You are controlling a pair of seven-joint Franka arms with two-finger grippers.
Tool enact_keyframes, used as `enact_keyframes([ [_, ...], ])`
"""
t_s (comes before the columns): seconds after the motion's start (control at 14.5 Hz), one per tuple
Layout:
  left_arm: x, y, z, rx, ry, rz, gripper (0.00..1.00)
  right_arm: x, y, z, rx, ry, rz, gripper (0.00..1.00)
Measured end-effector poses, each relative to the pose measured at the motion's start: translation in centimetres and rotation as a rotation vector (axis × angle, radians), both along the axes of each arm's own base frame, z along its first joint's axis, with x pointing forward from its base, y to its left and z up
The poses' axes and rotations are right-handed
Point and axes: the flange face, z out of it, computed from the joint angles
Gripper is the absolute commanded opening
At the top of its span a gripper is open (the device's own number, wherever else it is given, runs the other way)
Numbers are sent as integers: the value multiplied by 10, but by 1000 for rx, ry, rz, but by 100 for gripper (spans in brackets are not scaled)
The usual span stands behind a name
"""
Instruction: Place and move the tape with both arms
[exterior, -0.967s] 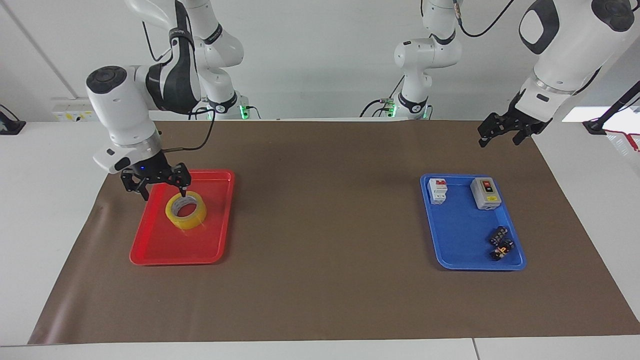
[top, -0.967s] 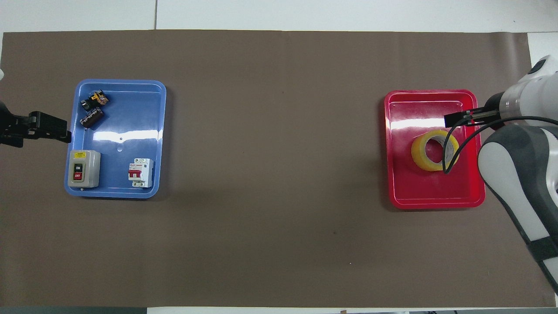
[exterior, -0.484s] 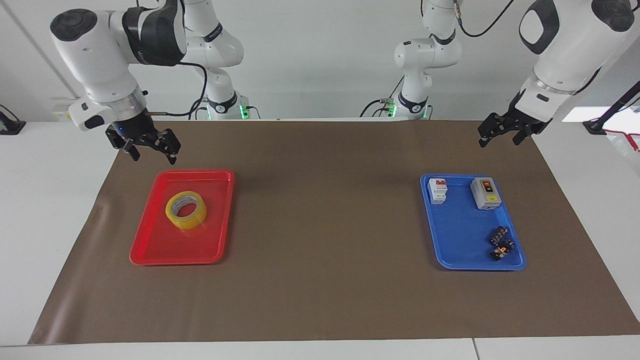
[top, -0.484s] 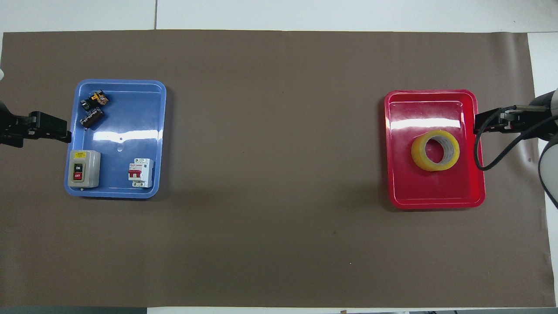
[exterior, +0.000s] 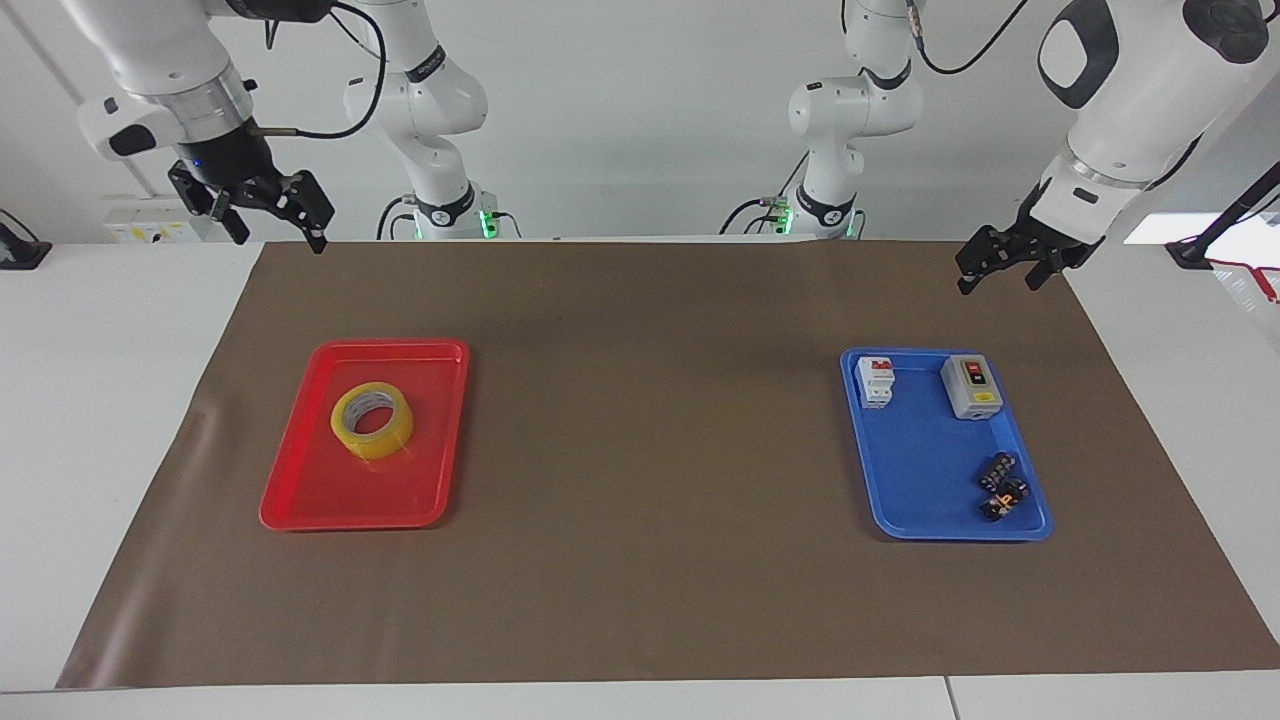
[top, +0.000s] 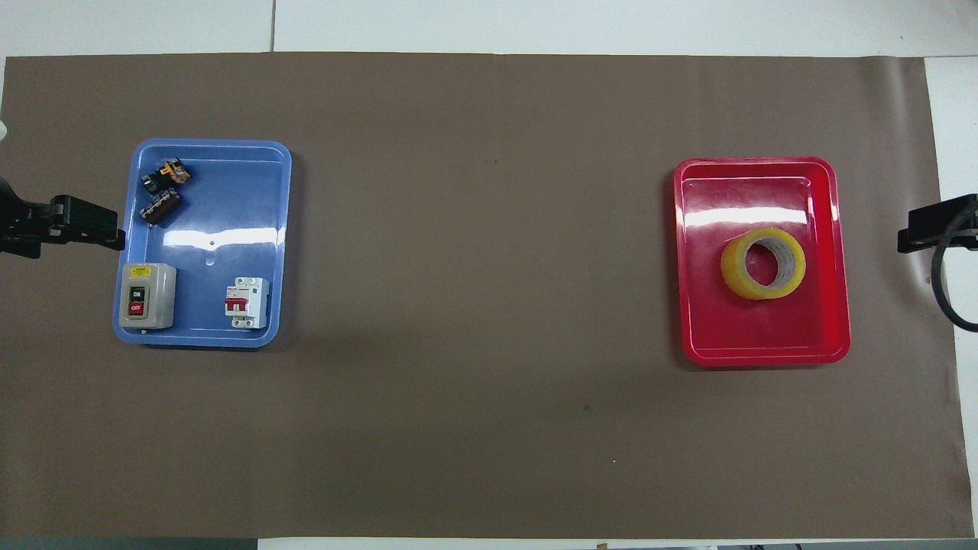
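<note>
Yellow tape roll (exterior: 372, 421) flat in red tray (exterior: 300, 490); pale core up

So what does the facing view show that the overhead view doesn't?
Only the facing view shows the arms themselves, both tools raised, open and empty: right tool, left tool. Neither view shows the mat's full outline. Both show the tape lying in the red tray and the blue tray of parts.

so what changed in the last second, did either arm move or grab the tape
The right gripper rose from the tape and pulled back toward the robots, off the red tray; its fingers are open and empty. The tape stayed flat in the tray. The left gripper waited, open, and the blue tray kept its parts.
</note>
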Motion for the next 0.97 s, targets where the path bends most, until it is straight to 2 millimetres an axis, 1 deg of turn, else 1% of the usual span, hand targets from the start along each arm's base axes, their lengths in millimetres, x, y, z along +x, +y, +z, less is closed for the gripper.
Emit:
enact_keyframes([
  [0.14, 0, 0, 0, 0, 0, 0, 100, -2, 1, -1, 1, 22, 25, 100],
  [0.41, 0, 0, 0, 0, 0, 0, 100, -2, 1, -14, 5, 60, 66, 100],
  [0.69, 0, 0, 0, 0, 0, 0, 100, -1, 2, -13, 4, 43, 82, 100],
  [0.76, 0, 0, 0, 0, 0, 0, 100, 0, 5, -13, 3, 40, 89, 100],
  [0.97, 0, 0, 0, 0, 0, 0, 100, 2, 25, -11, -5, 24, 127, 100],
])
